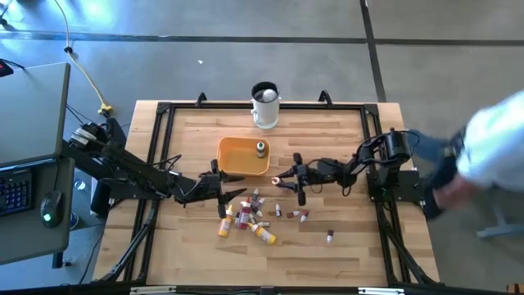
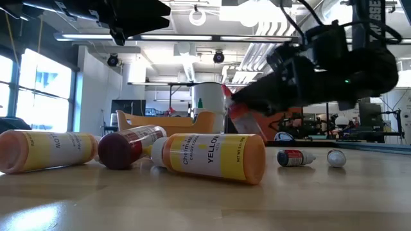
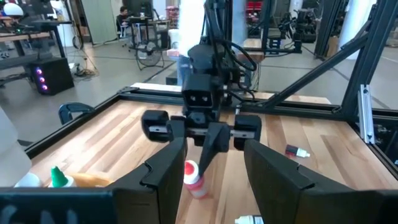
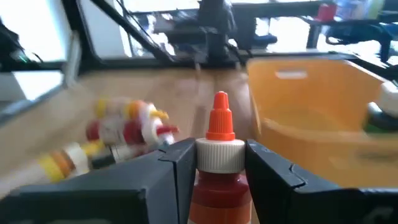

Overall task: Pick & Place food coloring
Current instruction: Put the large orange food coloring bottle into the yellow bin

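The right gripper (image 4: 216, 163) clamps a small red dropper bottle with a white collar and orange pointed cap (image 4: 218, 149) between its two dark fingers (image 4: 177, 163), cap pointing up. Just ahead of them stands the orange plastic bowl (image 4: 311, 106), a green-capped bottle (image 4: 380, 115) inside it. Off to the fingers' side, a cluster of yellow and red dropper bottles (image 1: 246, 217) lies on the wooden table (image 1: 344, 254). The left gripper (image 1: 214, 188) hangs beside that cluster, fingers apart and empty.
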Robot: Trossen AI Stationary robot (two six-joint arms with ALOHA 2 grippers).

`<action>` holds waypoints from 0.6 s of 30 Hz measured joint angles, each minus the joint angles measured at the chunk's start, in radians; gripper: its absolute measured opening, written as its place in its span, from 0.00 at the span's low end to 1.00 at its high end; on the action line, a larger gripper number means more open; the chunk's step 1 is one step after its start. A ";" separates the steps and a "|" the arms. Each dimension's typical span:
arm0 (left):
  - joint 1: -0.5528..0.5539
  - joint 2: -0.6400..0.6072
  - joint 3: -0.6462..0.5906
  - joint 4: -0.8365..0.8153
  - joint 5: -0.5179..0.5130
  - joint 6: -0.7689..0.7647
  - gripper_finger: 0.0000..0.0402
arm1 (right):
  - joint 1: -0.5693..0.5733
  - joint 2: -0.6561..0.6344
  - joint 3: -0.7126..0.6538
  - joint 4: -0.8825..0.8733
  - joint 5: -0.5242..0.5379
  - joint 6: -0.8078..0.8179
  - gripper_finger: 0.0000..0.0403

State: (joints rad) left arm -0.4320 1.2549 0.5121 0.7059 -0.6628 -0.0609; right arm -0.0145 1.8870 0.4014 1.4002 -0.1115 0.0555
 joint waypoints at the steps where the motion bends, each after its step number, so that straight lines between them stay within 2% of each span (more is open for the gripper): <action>1: 0.000 0.000 0.000 -0.003 0.000 0.000 0.41 | 0.000 0.000 0.023 -0.008 -0.030 0.007 0.29; 6: 0.000 0.000 0.000 -0.036 -0.003 -0.034 0.41 | 0.006 0.000 0.118 -0.042 -0.141 0.008 0.29; 12: 0.000 0.019 -0.001 -0.144 -0.003 -0.190 0.41 | 0.019 0.000 0.209 -0.070 -0.189 -0.009 0.29; 18: 0.000 0.063 -0.001 -0.120 0.001 -0.179 0.41 | 0.030 0.000 0.308 -0.121 -0.192 0.016 0.29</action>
State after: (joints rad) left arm -0.4320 1.3177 0.5110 0.5860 -0.6617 -0.2403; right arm 0.0154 1.8870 0.7096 1.2788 -0.3037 0.0713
